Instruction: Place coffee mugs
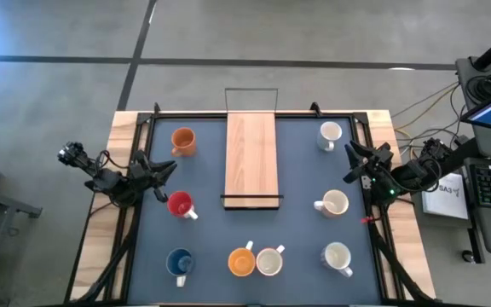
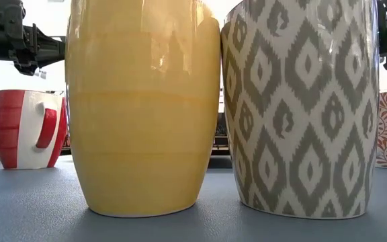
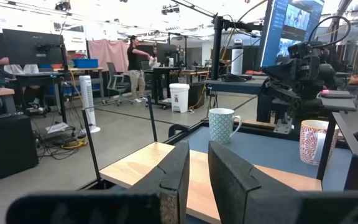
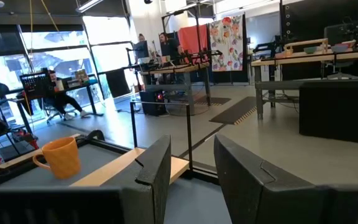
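Eight mugs stand upright on the dark mat. On the left are an orange mug (image 1: 183,141), a red one (image 1: 180,205) and a blue one (image 1: 179,263). At the near middle a second orange mug (image 1: 241,261) stands against a white one (image 1: 269,261). On the right are three white mugs (image 1: 329,135), (image 1: 335,204), (image 1: 337,257). My left gripper (image 1: 165,179) is open and empty at the left edge, between the orange and red mugs. My right gripper (image 1: 350,162) is open and empty at the right edge, between the two far white mugs.
A wooden board (image 1: 251,158) with thin metal frames at its ends lies in the far middle of the mat. A black rail (image 1: 254,113) rims the table. People and desks show in the room beyond. Open mat lies between the board and the mug columns.
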